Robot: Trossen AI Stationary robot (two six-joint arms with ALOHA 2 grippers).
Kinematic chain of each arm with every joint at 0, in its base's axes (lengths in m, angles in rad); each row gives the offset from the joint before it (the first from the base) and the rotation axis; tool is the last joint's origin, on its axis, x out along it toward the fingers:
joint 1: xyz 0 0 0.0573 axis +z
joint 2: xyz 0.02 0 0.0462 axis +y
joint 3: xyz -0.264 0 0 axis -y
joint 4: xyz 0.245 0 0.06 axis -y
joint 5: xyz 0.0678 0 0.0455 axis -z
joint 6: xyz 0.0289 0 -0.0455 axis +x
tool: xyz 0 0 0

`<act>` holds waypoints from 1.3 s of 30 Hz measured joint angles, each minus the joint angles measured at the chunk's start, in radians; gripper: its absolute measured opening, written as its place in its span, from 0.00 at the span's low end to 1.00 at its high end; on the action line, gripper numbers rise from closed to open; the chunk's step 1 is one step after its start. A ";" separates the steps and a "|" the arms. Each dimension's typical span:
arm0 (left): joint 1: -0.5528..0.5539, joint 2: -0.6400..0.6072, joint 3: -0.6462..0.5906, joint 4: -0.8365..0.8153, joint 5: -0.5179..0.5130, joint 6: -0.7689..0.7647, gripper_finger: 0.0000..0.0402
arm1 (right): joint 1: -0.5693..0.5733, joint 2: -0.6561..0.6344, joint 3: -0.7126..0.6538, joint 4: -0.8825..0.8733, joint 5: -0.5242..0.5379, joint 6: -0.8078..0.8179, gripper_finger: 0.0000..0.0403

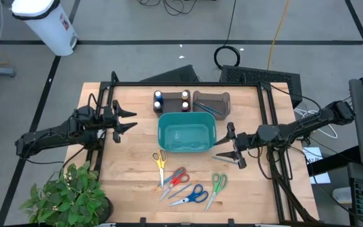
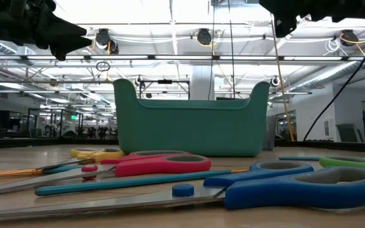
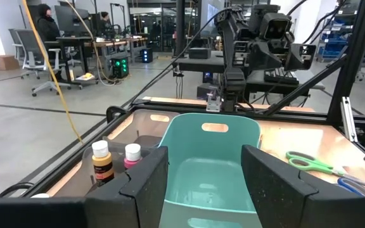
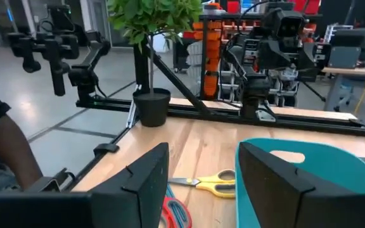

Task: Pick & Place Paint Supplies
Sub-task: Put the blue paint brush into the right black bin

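4 tiny paint bottles (image 1: 171, 101) spotted upright in a dark rack at the table's far edge, just behind the teal bin (image 1: 208, 147). Noted thin paintbrushes (image 1: 210, 108) lying in a second dark holder (image 1: 222, 98) beside that rack. Nothing of the supplies seen inside the bin. Found the left gripper (image 1: 131, 119) hovering left of the bin, fingers spread and empty, roughly level with the rack. Found the right gripper (image 1: 224, 146) near the bin's right front corner, likewise parted and holding nothing.

Judged the step as the first reach for the loose paintbrush near the bin's right front corner. Best done by lining up on that brush only, descending straight over its handle, closing low on it, then lifting clear before crossing the bin's rim. Worth keeping clear of the bottles, being packed close and likely to tip. Left the scissors (image 1: 160, 161) in front of the bin out of it.
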 joint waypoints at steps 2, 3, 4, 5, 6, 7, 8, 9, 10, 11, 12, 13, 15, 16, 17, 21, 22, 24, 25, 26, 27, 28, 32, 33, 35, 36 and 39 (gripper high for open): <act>0.000 0.000 0.000 0.000 0.000 0.000 0.52 | 0.000 0.001 0.000 -0.001 0.006 0.028 0.45; 0.000 0.000 0.000 0.000 0.000 0.000 0.52 | 0.000 0.006 0.000 -0.005 0.025 0.040 0.45; 0.000 0.000 0.000 0.000 0.000 0.000 0.52 | 0.003 0.008 0.000 -0.026 0.052 0.054 0.45; 0.000 0.000 0.000 0.000 0.000 0.000 0.52 | 0.008 0.008 0.003 -0.066 0.080 0.064 0.45; 0.000 0.000 0.000 0.000 0.000 0.000 0.52 | 0.013 0.008 0.014 -0.130 0.107 0.077 0.46; 0.000 0.000 0.000 0.000 0.000 0.000 0.52 | 0.021 0.008 0.037 -0.210 0.128 0.096 0.46; 0.000 0.000 0.000 0.000 0.000 0.000 0.52 | 0.031 0.008 0.064 -0.305 0.143 0.121 0.47; 0.000 0.000 0.000 0.000 0.000 0.000 0.52 | 0.044 0.008 0.095 -0.407 0.158 0.155 0.47; 0.000 0.000 0.000 0.000 0.000 0.000 0.52 | 0.059 0.013 0.128 -0.510 0.169 0.190 0.47; 0.000 0.000 0.000 0.000 0.000 0.000 0.52 | 0.076 0.021 0.160 -0.610 0.186 0.231 0.47; 0.000 0.000 0.000 0.000 0.000 0.000 0.52 | 0.093 0.029 0.186 -0.701 0.192 0.275 0.47; 0.000 0.000 0.000 0.000 0.000 0.000 0.52 | 0.113 0.038 0.207 -0.783 0.204 0.322 0.47; 0.000 0.000 0.000 0.000 0.000 0.000 0.52 | 0.155 0.053 0.239 -0.899 0.214 0.419 0.46; 0.000 0.000 0.000 0.000 0.000 0.000 0.52 | 0.174 0.061 0.245 -0.942 0.214 0.466 0.45; 0.000 0.000 0.000 0.000 0.000 0.000 0.52 | 0.193 0.068 0.245 -0.982 0.211 0.514 0.45; 0.000 0.000 0.000 0.000 0.000 0.000 0.52 | 0.259 0.114 0.243 -1.160 0.212 0.681 0.43; 0.000 0.000 0.000 0.000 0.000 0.000 0.52 | 0.273 0.128 0.236 -1.189 0.211 0.719 0.43; 0.000 0.000 0.000 0.000 0.000 0.000 0.52 | 0.305 0.159 0.209 -1.217 0.199 0.797 0.43; 0.000 0.000 0.000 0.000 0.000 0.000 0.52 | 0.320 0.172 0.195 -1.216 0.178 0.818 0.43; 0.000 0.000 0.000 0.000 0.000 0.000 0.52 | 0.332 0.186 0.182 -1.207 0.157 0.831 0.43; 0.000 0.000 0.000 0.000 0.000 0.000 0.52 | 0.343 0.199 0.171 -1.195 0.141 0.843 0.43; 0.000 0.000 0.000 0.000 0.000 0.000 0.52 | 0.351 0.214 0.160 -1.187 0.129 0.857 0.43; 0.000 0.000 0.000 0.000 0.000 0.000 0.52 | 0.373 0.272 0.131 -1.174 0.121 0.904 0.42; 0.000 0.000 0.000 0.000 0.000 0.000 0.52 | 0.374 0.286 0.126 -1.174 0.117 0.910 0.42; 0.000 0.000 0.000 0.000 0.000 0.000 0.52 | 0.373 0.313 0.115 -1.174 0.100 0.925 0.41; 0.000 0.000 0.000 0.000 0.000 0.000 0.52 | 0.373 0.326 0.111 -1.173 0.094 0.933 0.40; 0.000 0.000 0.000 0.000 0.000 0.000 0.52 | 0.373 0.355 0.105 -1.152 0.065 0.952 0.39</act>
